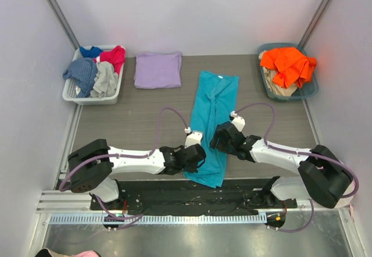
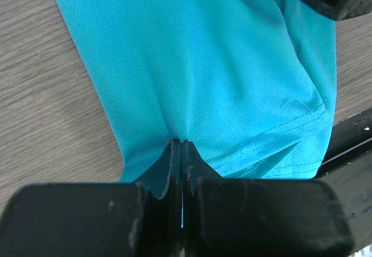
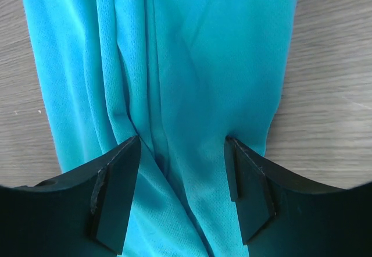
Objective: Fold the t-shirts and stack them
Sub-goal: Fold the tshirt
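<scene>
A: Near edge: the left gripper (image 2: 177, 146) clamps the near hem of the teal t-shirt (image 1: 216, 103). Why?

B: Likely to lift it for folding. The right gripper (image 3: 183, 152) hovers spread-fingered mid-shirt; the lavender t-shirt (image 1: 158, 70) lies folded, far left.

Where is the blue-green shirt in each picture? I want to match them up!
Top view: the teal shirt lies long in the middle of the table, between the arms.
Left wrist view: fills the top and middle, its edge pinched by the left gripper.
Right wrist view: runs down the middle, between the fingers of the open right gripper.
Shared landmark: the wood-grain table beside the shirt.
</scene>
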You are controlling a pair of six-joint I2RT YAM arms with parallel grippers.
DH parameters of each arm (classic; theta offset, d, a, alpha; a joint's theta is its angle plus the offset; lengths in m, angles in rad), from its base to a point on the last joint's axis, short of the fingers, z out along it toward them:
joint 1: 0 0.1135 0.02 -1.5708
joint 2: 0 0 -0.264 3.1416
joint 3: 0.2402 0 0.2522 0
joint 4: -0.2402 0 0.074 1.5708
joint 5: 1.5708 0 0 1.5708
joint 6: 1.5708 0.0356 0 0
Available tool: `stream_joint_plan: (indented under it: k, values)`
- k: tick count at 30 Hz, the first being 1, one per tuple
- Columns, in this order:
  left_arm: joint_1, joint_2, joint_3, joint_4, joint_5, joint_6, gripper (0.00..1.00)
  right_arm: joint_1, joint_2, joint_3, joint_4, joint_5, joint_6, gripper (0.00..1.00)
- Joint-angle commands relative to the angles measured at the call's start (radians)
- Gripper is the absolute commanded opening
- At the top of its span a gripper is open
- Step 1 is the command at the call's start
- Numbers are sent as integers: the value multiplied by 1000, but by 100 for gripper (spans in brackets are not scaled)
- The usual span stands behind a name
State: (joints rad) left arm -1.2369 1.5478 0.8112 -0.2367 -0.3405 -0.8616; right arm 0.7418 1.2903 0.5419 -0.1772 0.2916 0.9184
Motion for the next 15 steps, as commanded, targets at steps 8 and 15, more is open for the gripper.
stream_joint_plan:
  k: [8, 15]
  values:
    - [-7, -119, -20, -56, -64, -17, 0, -5, 57, -54, 33, -5, 56, 68]
    - [-7, -218, -24, -128, -112, -16, 1, -7, 50, -63, 2, 9, 60, 68]
